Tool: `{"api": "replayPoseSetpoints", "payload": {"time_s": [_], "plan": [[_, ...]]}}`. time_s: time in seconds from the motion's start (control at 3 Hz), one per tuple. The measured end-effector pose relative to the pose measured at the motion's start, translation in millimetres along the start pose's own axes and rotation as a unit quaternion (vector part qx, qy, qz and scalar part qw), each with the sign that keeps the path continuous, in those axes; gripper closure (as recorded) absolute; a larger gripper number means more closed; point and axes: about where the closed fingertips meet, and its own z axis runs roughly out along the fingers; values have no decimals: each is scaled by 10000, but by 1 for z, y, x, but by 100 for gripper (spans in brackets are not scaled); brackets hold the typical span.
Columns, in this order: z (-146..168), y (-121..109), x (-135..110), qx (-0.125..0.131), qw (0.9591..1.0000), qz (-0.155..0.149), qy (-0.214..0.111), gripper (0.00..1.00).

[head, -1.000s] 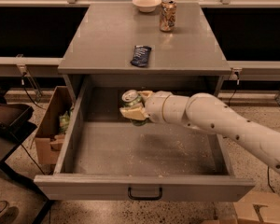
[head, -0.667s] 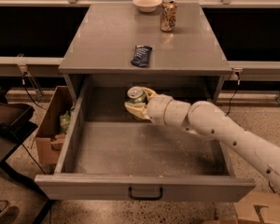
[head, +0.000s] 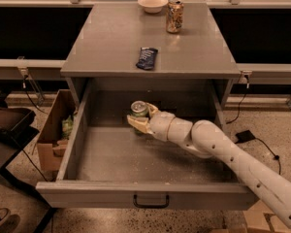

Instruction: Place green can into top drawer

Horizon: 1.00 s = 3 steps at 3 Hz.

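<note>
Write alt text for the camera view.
The robot arm's claw grips the green can inside the open top drawer, toward its back wall. On the cabinet top above sit a tan-orange can, a white bowl and a dark snack packet.

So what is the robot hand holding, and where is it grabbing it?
The gripper holds the green can by its sides, low down, inside the open drawer.

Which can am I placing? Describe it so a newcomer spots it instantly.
Find the open top drawer below the grey tabletop. Toward its back, the gripper holds the green can. Unlike the tan-orange can on that tabletop, it is green with a silver top.
</note>
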Motion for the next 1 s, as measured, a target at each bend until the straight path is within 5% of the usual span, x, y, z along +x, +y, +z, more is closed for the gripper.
{"api": "replayPoseSetpoints", "payload": {"time_s": [1.0], "plan": [[0,0,0,-2,10000,5,0,14]]}}
